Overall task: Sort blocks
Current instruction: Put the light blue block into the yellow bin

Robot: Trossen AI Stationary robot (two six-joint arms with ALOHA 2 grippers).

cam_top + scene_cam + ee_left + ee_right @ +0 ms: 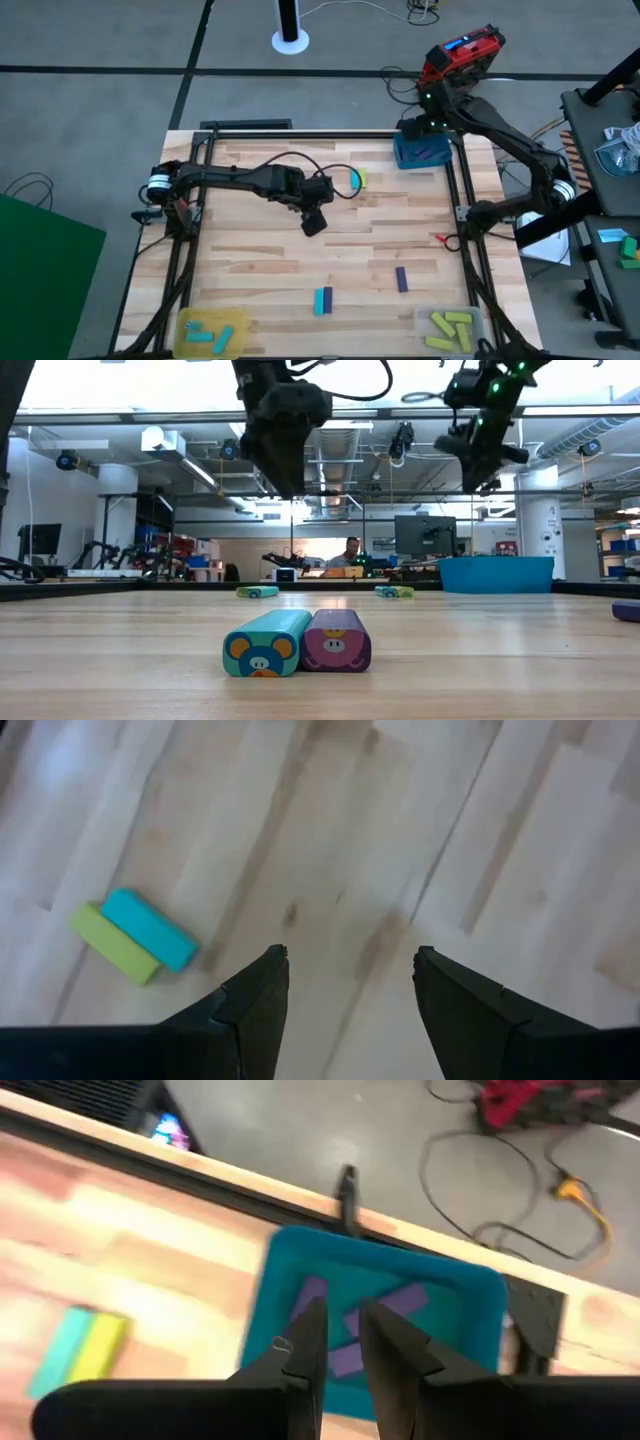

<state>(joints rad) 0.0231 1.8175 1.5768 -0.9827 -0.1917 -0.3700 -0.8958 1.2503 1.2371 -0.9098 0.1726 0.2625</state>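
A cyan block and a yellow-green block point(357, 178) lie side by side on the far middle of the table, also seen in the left wrist view point(135, 935). My left gripper point(315, 220) point(350, 970) hovers open nearby, toward the near side, holding nothing. A cyan block point(265, 643) and a purple block point(337, 640) lie together near the front. Another purple block point(402, 279) lies alone to their right. My right gripper point(425, 125) point(342, 1325) hangs above the blue tray point(420, 152), which holds purple blocks point(400, 1302). Its fingers are narrowly apart, with nothing between them.
A yellow tray point(212, 332) with cyan blocks stands at the near left corner. A clear tray point(450, 330) with yellow-green blocks stands at the near right corner. Black frame rails point(462, 215) run along the table's sides. A small red thing point(440, 238) lies by the right rail.
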